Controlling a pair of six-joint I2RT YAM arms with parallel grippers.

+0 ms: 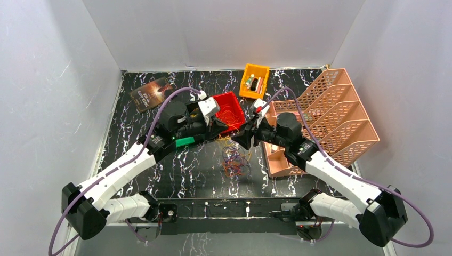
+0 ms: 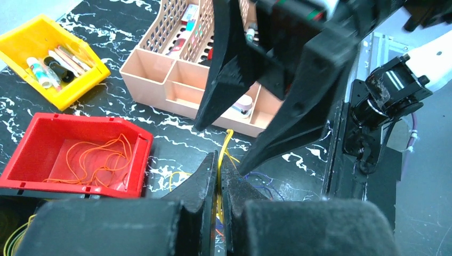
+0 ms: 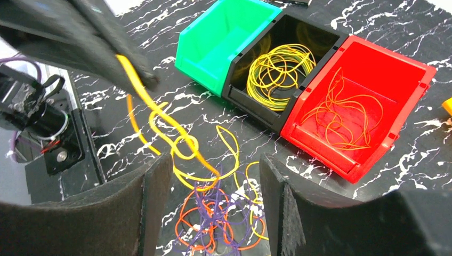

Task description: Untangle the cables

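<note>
Yellow cable (image 3: 160, 120), clamped in the closed left end effector (image 2: 219, 165), runs up from the tangle (image 1: 234, 160) on the counter (image 1: 181, 170); the right end effector (image 3: 216, 173), spread wide and empty, probably must pin that tangle next.

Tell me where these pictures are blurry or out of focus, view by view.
Top external: even light, all sharp, the cables small but crisp. Left wrist: the left fingers close to the lens are soft, the red bin beyond is sharp. Right wrist: the left fingers blur, the yellow cable slightly soft.
</note>
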